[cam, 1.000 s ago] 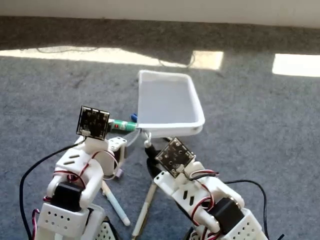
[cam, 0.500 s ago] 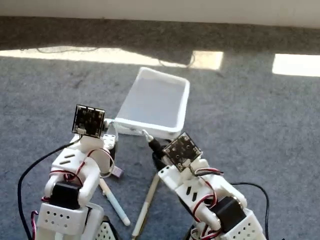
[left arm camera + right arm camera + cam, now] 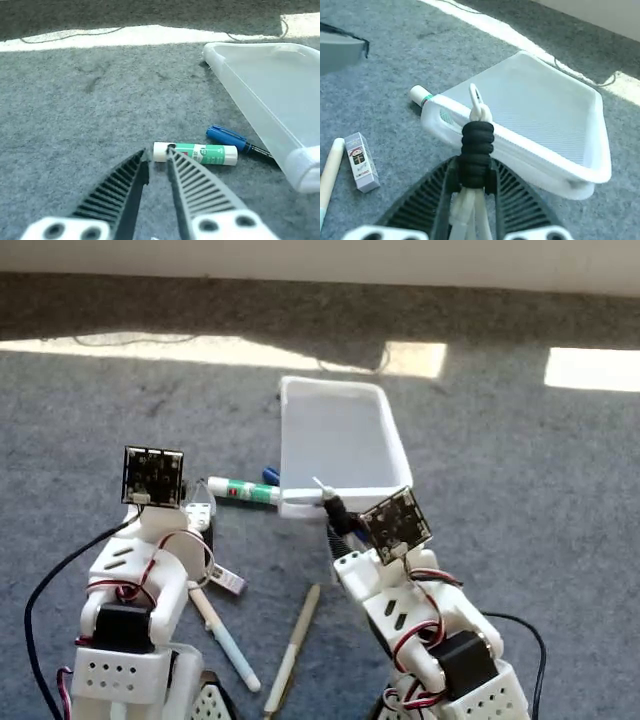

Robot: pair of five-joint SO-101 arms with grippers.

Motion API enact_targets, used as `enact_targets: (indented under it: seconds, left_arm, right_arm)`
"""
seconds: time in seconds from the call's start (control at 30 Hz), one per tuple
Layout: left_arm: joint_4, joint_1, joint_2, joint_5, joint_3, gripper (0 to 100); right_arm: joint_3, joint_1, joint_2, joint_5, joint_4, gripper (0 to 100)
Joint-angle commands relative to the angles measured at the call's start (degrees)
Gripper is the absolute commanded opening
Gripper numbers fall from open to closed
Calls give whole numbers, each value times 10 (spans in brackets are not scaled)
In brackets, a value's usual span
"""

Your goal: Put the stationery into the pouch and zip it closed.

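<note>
The white translucent pouch [image 3: 335,440] lies on the grey carpet, also seen in the wrist views [image 3: 270,90] [image 3: 535,112]. My right gripper [image 3: 338,520] [image 3: 476,172] is shut on the black cord zip pull [image 3: 477,150] at the pouch's near edge. A green-and-white glue stick [image 3: 243,490] [image 3: 196,153] and a blue pen [image 3: 268,477] [image 3: 231,139] lie just left of the pouch. My left gripper [image 3: 200,512] [image 3: 157,159] hovers near the glue stick's white end, its fingers a narrow gap apart and holding nothing.
Between the arms lie a small boxed eraser [image 3: 228,582] [image 3: 361,161], a white pen with a pale blue end [image 3: 228,640] and a beige pen [image 3: 292,645]. Sunlit patches cross the carpet behind the pouch. Open carpet spreads to the right.
The pouch swung to the left and then back to straight. My left arm drew back to the left, uncovering the glue stick. My right gripper shifted right with the zip pull.
</note>
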Motion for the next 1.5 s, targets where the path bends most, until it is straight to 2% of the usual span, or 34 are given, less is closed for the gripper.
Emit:
enact_targets:
  seconds: [0.0, 0.07, 0.37, 0.47, 0.6, 0.7, 0.87, 1.17, 1.3, 1.47]
  left_arm:
    - [28, 37, -7, 8, -27, 250]
    - [55, 47, -7, 39, -41, 305]
    - [76, 123, -4, 48, -61, 301]
    - [63, 120, -1, 48, -58, 290]
    - [1, 117, -2, 44, -15, 257]
    - [-21, 94, -2, 46, -4, 254]
    - [-21, 77, -1, 45, 2, 255]
    - [-35, 78, 0, 44, 15, 253]
    - [-59, 79, 0, 44, 33, 252]
    - [-58, 79, -2, 44, 33, 254]
  right_arm:
    - [-29, -25, -5, -5, -11, 5]
    - [-29, -31, -5, -5, -11, 5]
    - [-29, -54, -5, -4, -11, 5]
    - [-29, -69, -5, -4, -11, 5]
    - [-30, -70, -5, -4, -11, 5]
    - [-40, -70, -5, -5, -7, 5]
    - [-71, -70, -5, -7, 29, 5]
    - [-73, -71, -5, -7, 33, 5]
    - [-73, -107, -6, -7, 34, 5]
    - [-73, -109, -6, -7, 34, 5]
